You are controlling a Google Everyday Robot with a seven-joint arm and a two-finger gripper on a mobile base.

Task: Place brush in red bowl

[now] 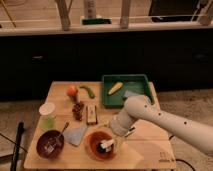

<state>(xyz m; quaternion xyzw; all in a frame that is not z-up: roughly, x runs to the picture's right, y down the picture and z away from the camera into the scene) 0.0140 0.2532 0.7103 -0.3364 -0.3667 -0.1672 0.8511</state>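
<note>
The brush (106, 145) lies inside the red bowl (91, 142). Its whitish head rests on the dark inner floor a little right of centre, and its short dark handle points up and to the right, toward the rim. The gripper (118, 138) sits low over the bowl's right edge, right at the handle's end. We cannot tell whether the claw is spread, pressed together or pinching the brush, because the pale wrist blocks that spot. From there the white arm (165, 120) runs up and off to the right, across the corner of the wooden table (145, 152).

The red bowl stands near the table's front edge, about midway along it. Just to its left we see a grey-blue cloth (76, 134), folded into a rough triangle and almost touching the bowl. Further left stands the maroon bowl (41, 146), with a thin dark-handled utensil (62, 131) leaning out over its right rim.

Behind the maroon bowl we find a pale green cup (48, 116) with a whitish top. Near the middle of the table are a dark clump of something like grapes (78, 110) and a brown bar (91, 114), side by side. Toward the back sit an orange-red fruit (72, 91) and a green pepper (88, 91). The green tray (126, 77) fills the back right corner. It holds a yellow oblong item (115, 88), and the arm covers part of its front edge.
</note>
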